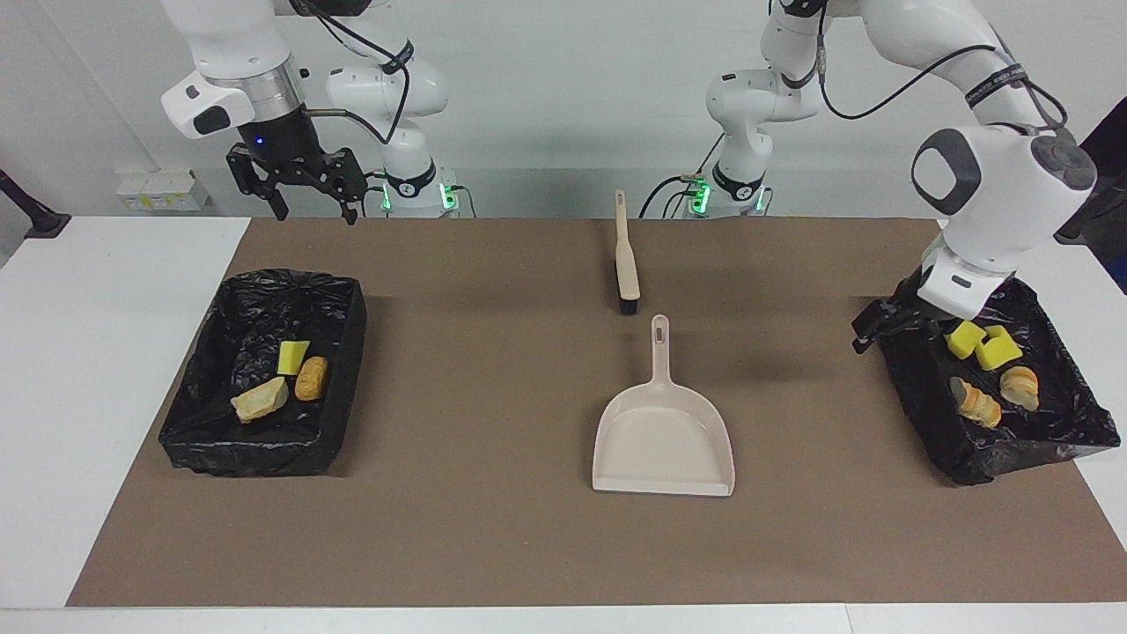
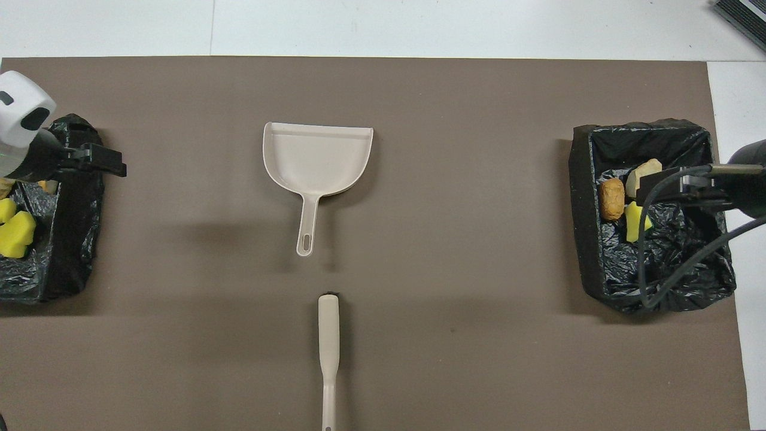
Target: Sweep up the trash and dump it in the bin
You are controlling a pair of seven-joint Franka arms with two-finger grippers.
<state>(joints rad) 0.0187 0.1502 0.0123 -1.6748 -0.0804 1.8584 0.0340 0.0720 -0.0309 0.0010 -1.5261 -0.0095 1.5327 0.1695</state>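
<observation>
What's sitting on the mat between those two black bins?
In both views, the dustpan and the brush lie between the bins.

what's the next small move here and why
Probably lift the left gripper clear of the bin at its end and park it. All seven scraps sit in the two bins, four here, three in the other. The dustpan and brush lie loose on the mat; the right gripper waits, open.

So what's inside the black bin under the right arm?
The black bag-lined bin at the right arm's end holds three scraps: a yellow sponge chunk, a golden-brown bread piece and a pale beige crumbly lump. In the overhead view, the right tool hides part of them.
</observation>
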